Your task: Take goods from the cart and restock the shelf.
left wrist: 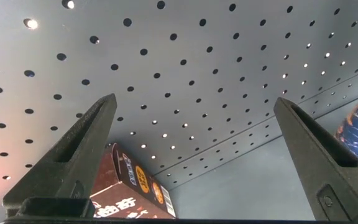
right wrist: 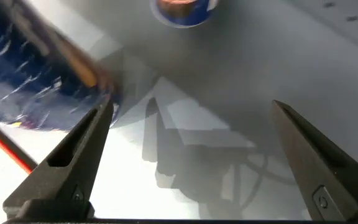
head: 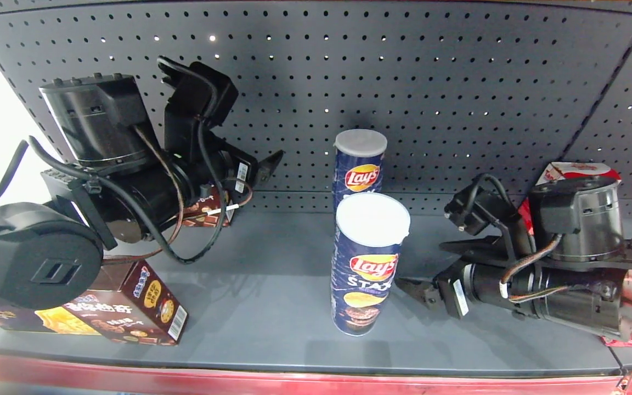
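Tall dark-blue crisp can [head: 370,263], white lid, upright on grey shelf [head: 272,312], just left of spread right hand [head: 419,264]; spread left hand [left wrist: 194,99] farther off.

**Two chip cans upright mid-shelf, boxes to either side**

The grey shelf [head: 272,285] carries two dark-blue chip cans with pale lids. Both stand upright at the middle, one behind the other. The near can [head: 370,263] stands well forward, and the far can [head: 359,164] stands close to the perforated back panel. At the near left a brown snack box [head: 129,307] lies flat and askew, with its barcode end facing the middle. A second brown box [head: 206,211] sits far left by the back panel, partly hidden. A red-and-white box [head: 576,171] sits at the far right, also partly hidden.
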Controlling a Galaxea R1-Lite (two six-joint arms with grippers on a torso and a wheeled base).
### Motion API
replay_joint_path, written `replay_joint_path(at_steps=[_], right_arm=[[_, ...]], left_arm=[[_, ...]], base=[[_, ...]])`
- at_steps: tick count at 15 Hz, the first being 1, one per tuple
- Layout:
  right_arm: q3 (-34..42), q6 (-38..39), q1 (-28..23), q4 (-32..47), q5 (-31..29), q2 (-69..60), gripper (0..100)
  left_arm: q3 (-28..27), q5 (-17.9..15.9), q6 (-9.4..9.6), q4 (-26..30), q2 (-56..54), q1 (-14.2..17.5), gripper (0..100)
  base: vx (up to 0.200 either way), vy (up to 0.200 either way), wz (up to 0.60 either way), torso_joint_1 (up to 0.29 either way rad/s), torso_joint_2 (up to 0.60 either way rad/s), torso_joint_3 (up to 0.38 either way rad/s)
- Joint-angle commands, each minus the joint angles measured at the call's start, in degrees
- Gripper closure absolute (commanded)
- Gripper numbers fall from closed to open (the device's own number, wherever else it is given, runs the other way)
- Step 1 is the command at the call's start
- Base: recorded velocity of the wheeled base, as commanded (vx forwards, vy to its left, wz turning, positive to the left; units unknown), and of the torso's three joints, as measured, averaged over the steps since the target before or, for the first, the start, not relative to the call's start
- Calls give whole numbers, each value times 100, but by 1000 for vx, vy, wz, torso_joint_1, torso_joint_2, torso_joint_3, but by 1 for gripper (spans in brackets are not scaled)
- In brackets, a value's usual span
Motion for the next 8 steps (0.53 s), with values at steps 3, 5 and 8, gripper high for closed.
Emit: replay_joint_path(at_steps=[3,5,8], right_arm=[[571,2,-1343,-47,-8,-1990,0],[835,2,-1440,-56,-69,-2606,0],[1133,-33,-1370,-47,-307,-3247,0]], left_arm=[[524,-5,1,70,-841,0,0],[796,-5,10,97,-1307,0,0],[1104,4,28,440,-1992,-18,0]], base=[[0,0,0,0,0,0],[0,0,0,0,0,0],[0,0,0,0,0,0]])
